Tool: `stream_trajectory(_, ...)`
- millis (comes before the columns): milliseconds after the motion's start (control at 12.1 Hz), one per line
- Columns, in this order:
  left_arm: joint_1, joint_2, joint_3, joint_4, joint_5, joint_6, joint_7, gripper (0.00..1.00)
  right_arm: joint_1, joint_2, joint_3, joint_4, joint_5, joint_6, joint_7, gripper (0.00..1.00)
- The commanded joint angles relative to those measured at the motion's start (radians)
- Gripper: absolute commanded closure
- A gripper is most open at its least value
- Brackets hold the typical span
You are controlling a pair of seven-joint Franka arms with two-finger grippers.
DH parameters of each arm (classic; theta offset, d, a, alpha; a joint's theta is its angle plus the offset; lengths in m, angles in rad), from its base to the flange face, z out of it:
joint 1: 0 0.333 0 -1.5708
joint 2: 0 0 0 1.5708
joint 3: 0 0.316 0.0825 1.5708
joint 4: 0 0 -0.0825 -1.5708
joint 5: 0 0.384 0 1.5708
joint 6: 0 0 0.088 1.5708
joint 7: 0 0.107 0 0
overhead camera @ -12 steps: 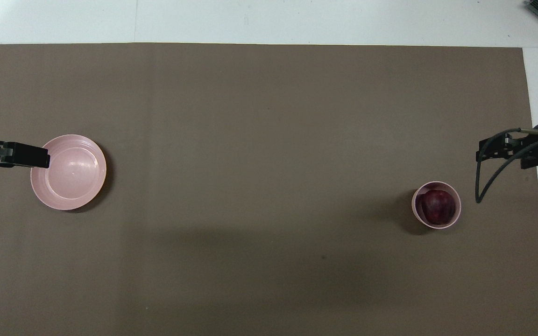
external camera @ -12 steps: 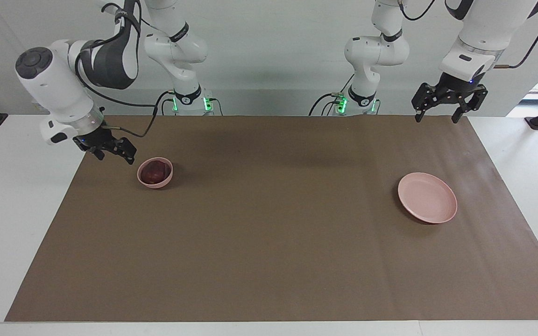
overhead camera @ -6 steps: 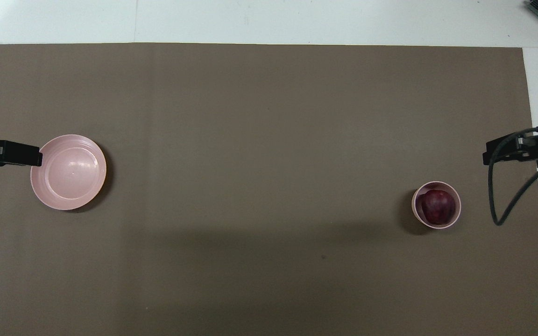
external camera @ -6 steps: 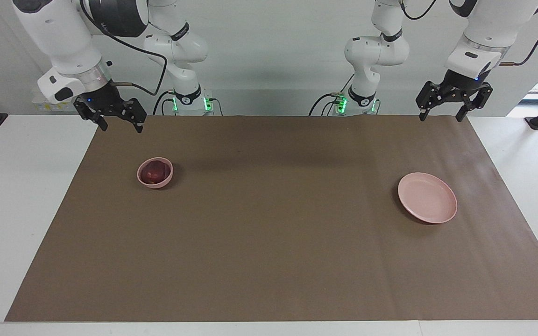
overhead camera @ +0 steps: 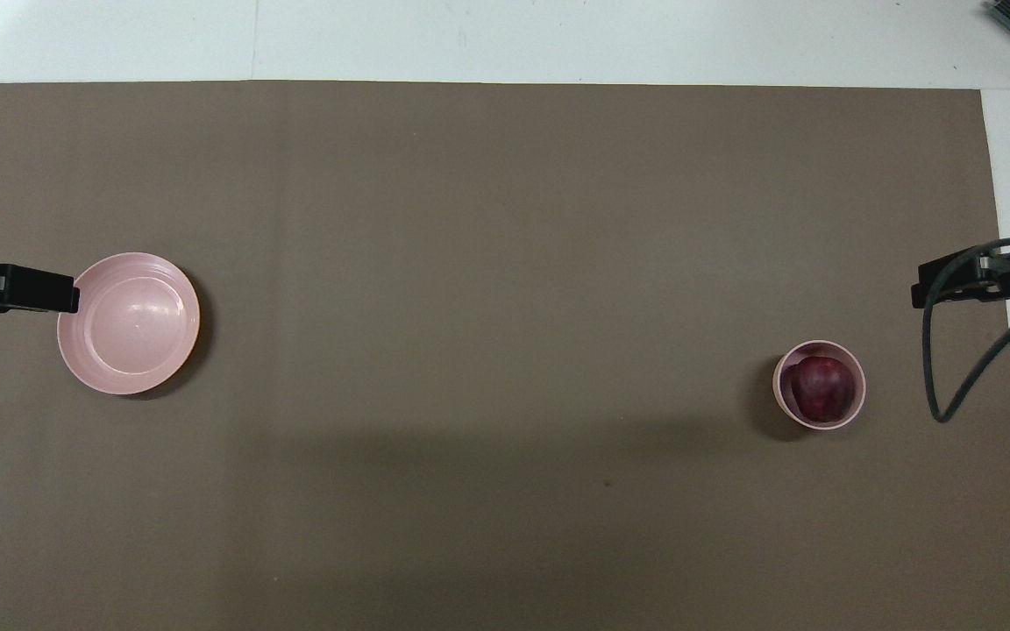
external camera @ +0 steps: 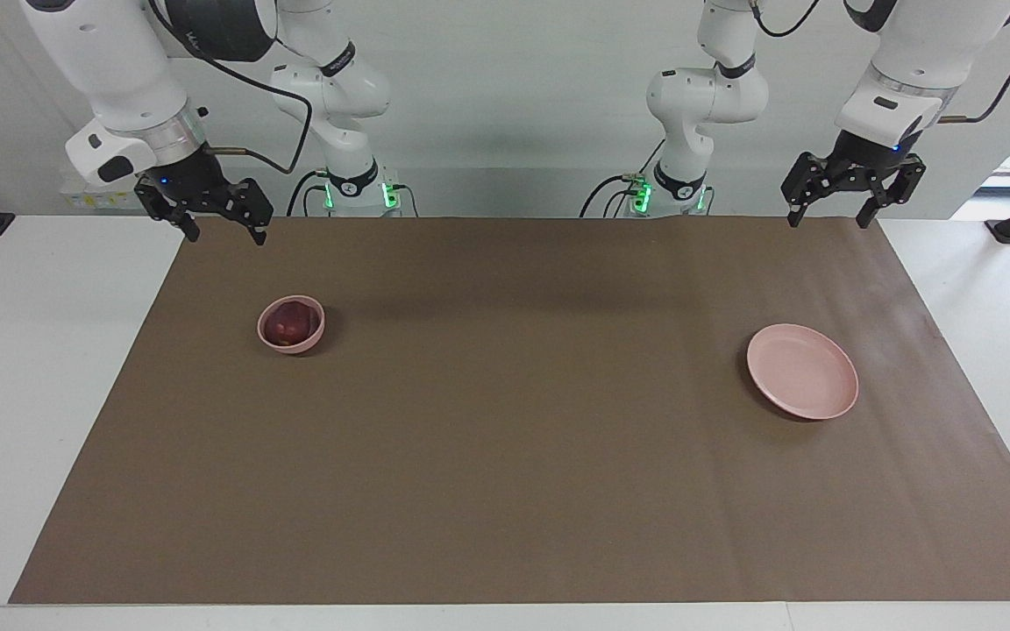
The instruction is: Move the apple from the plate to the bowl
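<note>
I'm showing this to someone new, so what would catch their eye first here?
Probably the dark red apple sitting in the small pink bowl toward the right arm's end of the brown mat. Next, the bare pink plate toward the left arm's end. Both grippers, right and left, hang open and hold nothing.

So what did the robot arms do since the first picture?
The right gripper was high above the table near the bowl; it rose and drew back toward the robots, and now hangs open and empty high over the brown mat, near its edge at the right arm's end. The left gripper waits, lifted only slightly. The apple stayed in the bowl, and the plate stayed bare where it was.
</note>
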Motion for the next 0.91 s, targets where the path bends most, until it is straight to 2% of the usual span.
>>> stream_trajectory(0,0.018,-0.007,-0.006,0.016,-0.051,-0.019,0.0,0.0,-0.017,0.0,0.008,0.004,-0.012,0.015,-0.01,0.0)
stream_trajectory(82,0.041,-0.007,0.002,0.023,-0.104,-0.013,0.003,0.0,-0.017,-0.002,0.008,0.002,-0.012,0.015,-0.011,0.0)
stream_trajectory(495,0.041,-0.013,0.005,0.018,-0.103,-0.027,0.009,0.0,-0.017,0.0,0.008,0.001,-0.012,0.017,-0.01,0.0)
stream_trajectory(824,0.041,-0.015,0.002,0.02,-0.041,-0.046,0.012,0.0,-0.003,0.0,0.011,0.004,-0.021,0.012,-0.013,0.0)
